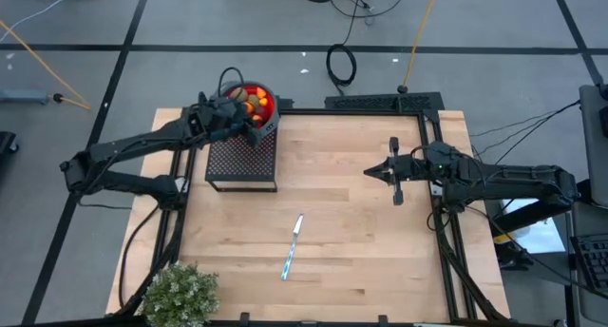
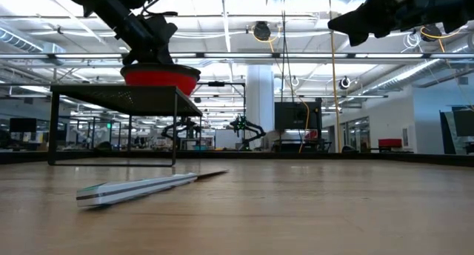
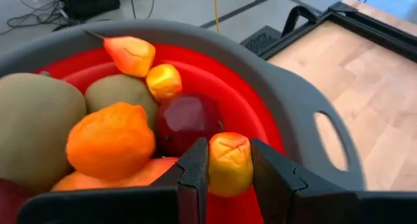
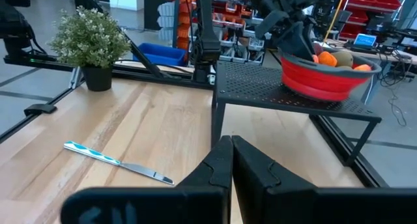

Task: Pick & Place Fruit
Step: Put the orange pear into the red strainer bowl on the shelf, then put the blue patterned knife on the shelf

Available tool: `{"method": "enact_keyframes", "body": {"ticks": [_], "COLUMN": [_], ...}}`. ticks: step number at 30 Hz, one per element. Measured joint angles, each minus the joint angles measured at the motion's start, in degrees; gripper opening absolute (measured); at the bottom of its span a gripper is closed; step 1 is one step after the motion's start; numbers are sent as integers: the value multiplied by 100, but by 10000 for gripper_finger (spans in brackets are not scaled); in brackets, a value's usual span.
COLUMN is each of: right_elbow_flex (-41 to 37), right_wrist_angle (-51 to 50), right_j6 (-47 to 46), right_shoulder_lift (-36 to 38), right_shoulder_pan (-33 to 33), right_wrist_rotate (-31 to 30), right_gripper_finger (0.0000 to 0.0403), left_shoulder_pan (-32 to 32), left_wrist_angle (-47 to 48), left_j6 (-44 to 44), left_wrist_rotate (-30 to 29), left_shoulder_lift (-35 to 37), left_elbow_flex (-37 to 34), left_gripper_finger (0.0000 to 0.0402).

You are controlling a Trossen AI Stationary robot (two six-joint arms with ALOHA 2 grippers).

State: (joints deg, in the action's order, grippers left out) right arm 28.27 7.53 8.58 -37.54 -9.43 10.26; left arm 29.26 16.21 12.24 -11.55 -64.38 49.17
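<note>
left pincer (image 3: 229, 178) grips yellow fruit (image 3: 229, 162)

Both arms are dark, almost black, and built from long slim segments joined by thicker rounded joints. The left arm (image 1: 133, 151) has two parallel links near its base and a bulky, knobbly wrist. The right arm (image 1: 503, 180) has a chunky block at the wrist and a short dark bar across it. Black cables run along the links of both arms. The left gripper (image 3: 228, 175) has two flat matte black fingers with angular, stepped edges. The right gripper (image 4: 231, 160) has similar black fingers, faceted and narrowing to the tips, on a wide dark body.
</note>
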Motion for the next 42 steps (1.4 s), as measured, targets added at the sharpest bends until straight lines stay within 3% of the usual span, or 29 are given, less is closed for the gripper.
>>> {"method": "enact_keyframes", "body": {"ticks": [16, 27, 35, 42], "right_elbow_flex": [0, 0, 0, 0], "right_wrist_angle": [0, 0, 0, -2], "right_j6": [-24, -35, -57, -52], "right_shoulder_lift": [-2, -2, -4, -4], "right_shoulder_pan": [0, 0, 0, 0], "right_wrist_rotate": [0, 0, 24, 24], "right_gripper_finger": [0, 0, 0, 0], "left_shoulder_pan": [72, 72, 74, -239], "left_wrist_angle": [-26, -196, -289, -723], "left_j6": [-139, -169, -158, 796], "left_wrist_rotate": [111, 104, 109, 1012], "left_shoulder_lift": [-13, -5, 543, 1256], "left_elbow_flex": [0, 2, 9, 9], "left_gripper_finger": [88, 173, 188, 189]}}
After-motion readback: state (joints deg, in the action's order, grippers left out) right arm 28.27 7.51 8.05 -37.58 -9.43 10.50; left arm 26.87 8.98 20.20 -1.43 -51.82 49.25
